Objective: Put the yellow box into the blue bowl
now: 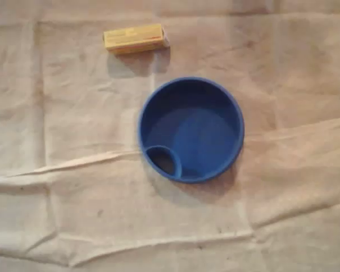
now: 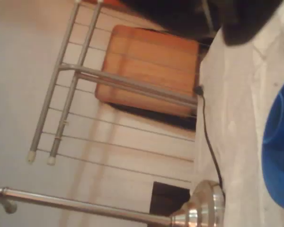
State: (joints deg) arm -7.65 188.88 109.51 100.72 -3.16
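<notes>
Yellow box (image 1: 135, 38) sits on the cloth (image 1: 56, 215) at roughly 11 o'clock from the blue bowl (image 1: 191, 129) in the overhead view. They're apart, and the box's long axis runs 9-to-3. I can't tell if the pincer's open or closed.

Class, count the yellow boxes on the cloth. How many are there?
1. The box lies near the top of the overhead view, up and left of the bowl and apart from it. The bowl holds none.
</notes>
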